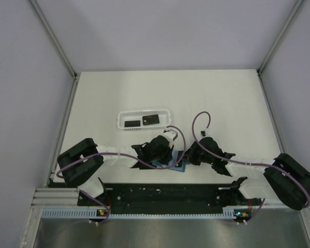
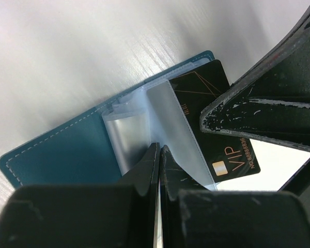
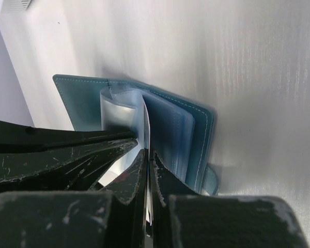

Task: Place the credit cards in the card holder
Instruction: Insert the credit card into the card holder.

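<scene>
over the card holder [image 2: 67,150], which lies open and flat on its teal cover, both pincers are set.

left gripper [image 2: 159,161]: jaws all but together, a clear sleeve [image 2: 170,129] nipped between the tips.

right gripper [image 3: 146,163]: likewise pressed to a sliver, with a thin clear leaf held. whether it is the same leaf cannot be told.

one black vip card [image 2: 219,134] is seen on the holder's open half, partly under the raised sleeve, its outer corner past the holder's edge. its long axis runs roughly parallel to the spine. whether it is seated in a pocket cannot be told.

two more credit cards [image 1: 132,123] are noted in the white basket [image 1: 144,110], beyond the holder on its far side, toward the left arm. their long axes run along the basket's length.

judged: the step in hand is the parting of sleeves so that the vip card can be slid spineward broadside. the next fetch is best given to the left arm, which is nearer the basket.
</scene>
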You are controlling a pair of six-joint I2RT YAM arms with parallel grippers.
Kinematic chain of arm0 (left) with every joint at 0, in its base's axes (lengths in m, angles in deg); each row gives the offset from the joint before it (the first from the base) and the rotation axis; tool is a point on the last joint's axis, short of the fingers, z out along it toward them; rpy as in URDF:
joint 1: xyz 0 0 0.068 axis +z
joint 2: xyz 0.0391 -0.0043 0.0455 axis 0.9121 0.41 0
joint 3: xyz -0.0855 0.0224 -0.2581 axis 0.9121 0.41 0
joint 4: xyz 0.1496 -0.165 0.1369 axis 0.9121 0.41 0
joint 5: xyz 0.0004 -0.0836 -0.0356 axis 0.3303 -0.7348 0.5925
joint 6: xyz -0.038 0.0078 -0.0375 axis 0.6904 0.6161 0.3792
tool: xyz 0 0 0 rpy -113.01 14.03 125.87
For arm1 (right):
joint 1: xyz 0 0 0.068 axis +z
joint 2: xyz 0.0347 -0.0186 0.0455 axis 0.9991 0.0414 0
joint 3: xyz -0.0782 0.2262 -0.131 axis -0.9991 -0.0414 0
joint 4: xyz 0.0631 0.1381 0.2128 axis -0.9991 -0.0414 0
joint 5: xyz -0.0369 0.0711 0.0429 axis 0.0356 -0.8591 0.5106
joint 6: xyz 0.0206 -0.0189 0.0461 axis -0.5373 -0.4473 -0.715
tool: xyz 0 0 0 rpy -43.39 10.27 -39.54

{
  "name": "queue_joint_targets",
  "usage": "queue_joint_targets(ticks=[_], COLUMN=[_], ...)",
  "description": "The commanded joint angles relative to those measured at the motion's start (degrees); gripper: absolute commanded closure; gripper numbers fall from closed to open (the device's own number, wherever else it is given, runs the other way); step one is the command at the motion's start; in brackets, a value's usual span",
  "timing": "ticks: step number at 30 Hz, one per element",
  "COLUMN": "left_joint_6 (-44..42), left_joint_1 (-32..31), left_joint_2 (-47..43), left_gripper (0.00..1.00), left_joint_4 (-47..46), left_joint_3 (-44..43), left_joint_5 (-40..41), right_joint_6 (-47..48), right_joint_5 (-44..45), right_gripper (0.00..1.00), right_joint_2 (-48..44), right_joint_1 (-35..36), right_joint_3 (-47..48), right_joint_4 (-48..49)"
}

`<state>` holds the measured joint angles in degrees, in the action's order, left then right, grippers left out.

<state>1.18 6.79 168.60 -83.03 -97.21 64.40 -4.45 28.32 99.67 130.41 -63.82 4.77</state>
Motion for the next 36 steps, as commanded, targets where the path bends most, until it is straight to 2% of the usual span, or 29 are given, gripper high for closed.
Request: queue_joint_targets(ticks=[1, 17, 30, 36], left_joint_6=[0.9, 0.5, 0.6, 0.7], left_joint_1=[0.2, 0.1, 0.7, 1.5], left_joint_2=[-3.5, -18.1, -19.5, -20.0], left_gripper=[1.00, 1.00, 1.00, 1.00], left_joint_4=[4.7, 7.6, 9.0, 9.4], left_joint_3=[1.4, 1.3, 2.9, 3.8], left_joint_5=[0.5, 2.3, 5.0, 5.3], right_joint_6=[0.2, 2.8, 6.8, 7.3], right_joint_5=[1.5, -0.7, -1.7, -2.5], right_gripper=[1.00, 1.00, 1.00, 1.00], right_joint_2=[-0.9, -3.0, -4.6, -0.7], right_joint_1=[0.6, 1.7, 5.1, 5.0], right_joint_3=[-2.0, 0.2, 3.8, 5.3], right_joint_4=[0.6, 5.1, 8.7, 10.5])
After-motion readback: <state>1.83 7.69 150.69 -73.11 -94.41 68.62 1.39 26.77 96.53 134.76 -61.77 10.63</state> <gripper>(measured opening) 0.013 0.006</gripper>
